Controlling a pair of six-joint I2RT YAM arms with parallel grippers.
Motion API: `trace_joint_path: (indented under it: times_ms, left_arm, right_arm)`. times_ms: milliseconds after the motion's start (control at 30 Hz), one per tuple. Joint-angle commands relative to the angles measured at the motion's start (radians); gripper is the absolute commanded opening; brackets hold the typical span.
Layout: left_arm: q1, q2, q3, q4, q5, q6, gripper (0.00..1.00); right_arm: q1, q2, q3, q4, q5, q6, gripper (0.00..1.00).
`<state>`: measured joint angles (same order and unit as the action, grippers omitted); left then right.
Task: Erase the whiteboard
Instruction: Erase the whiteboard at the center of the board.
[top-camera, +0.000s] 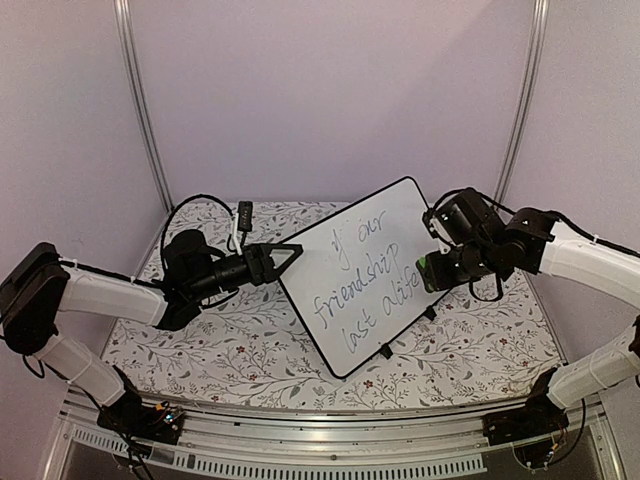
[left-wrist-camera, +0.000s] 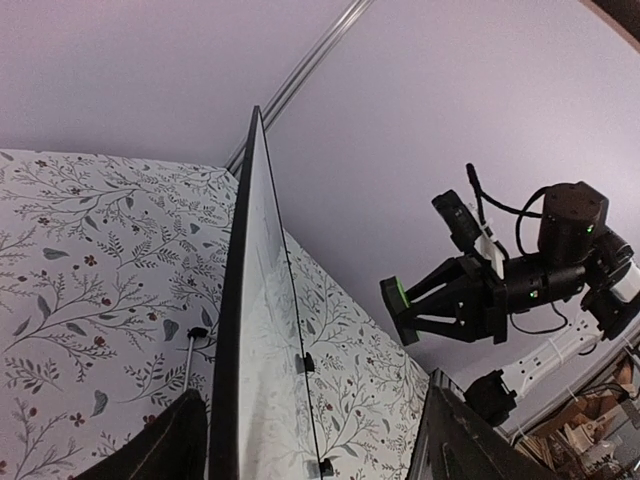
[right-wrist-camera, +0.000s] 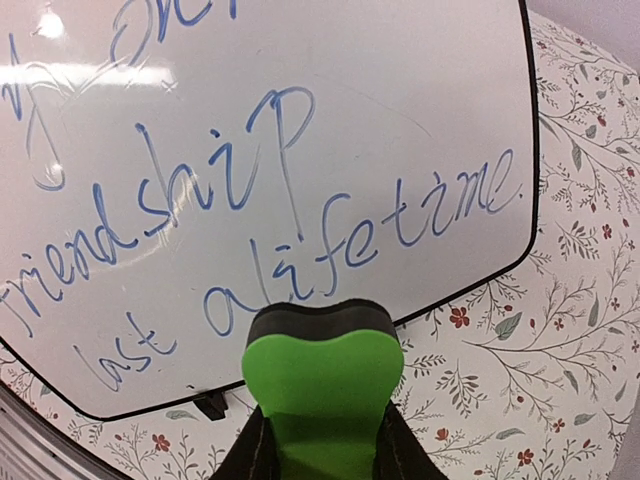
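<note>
Floral tabletop (top-camera: 240, 350) under propped, lettered whiteboard (top-camera: 360, 270)

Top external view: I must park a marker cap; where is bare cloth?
Bare floral cloth lies between the whiteboard and the near rail, also front right. Crowded: the board's left edge, at the left tool, and its right edge, at the green eraser.

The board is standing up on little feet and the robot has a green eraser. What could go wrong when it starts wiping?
1. The whiteboard stands tilted on small clip feet, and the left gripper is open around its edge, not clamping. A push could tip or slide it.
2. The right gripper holds the eraser only by its green back, so hard wiping might twist it loose.
</note>
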<state>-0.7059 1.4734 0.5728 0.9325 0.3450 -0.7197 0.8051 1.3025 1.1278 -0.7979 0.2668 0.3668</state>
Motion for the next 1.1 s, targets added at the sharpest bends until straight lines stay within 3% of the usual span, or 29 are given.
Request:
trace_joint_path:
  times_ms: [0,367,567,867,1067]
  left_arm:
    - [0.005,0.004,-0.010,0.030,0.005,0.005,0.75]
    - [0.005,-0.019,-0.009,0.003,-0.018,0.020,0.75]
    - [0.010,-0.045,-0.007,-0.037,-0.046,0.035,0.76]
    - [0.014,-0.106,0.045,-0.249,-0.160,0.026,0.76]
    - [0.019,-0.103,0.068,-0.301,-0.141,0.007,0.65]
  right_arm:
    - [0.006,-0.003,0.065,-0.007,0.070,-0.014,0.26]
    - [0.006,0.092,0.233,0.057,0.051,-0.096,0.20]
    - [0.007,0.172,0.315,0.091,0.002,-0.144,0.23]
    - [0.008,0.329,0.450,0.100,-0.149,-0.192,0.27]
    - [0.015,0.366,0.500,0.106,-0.162,-0.195,0.25]
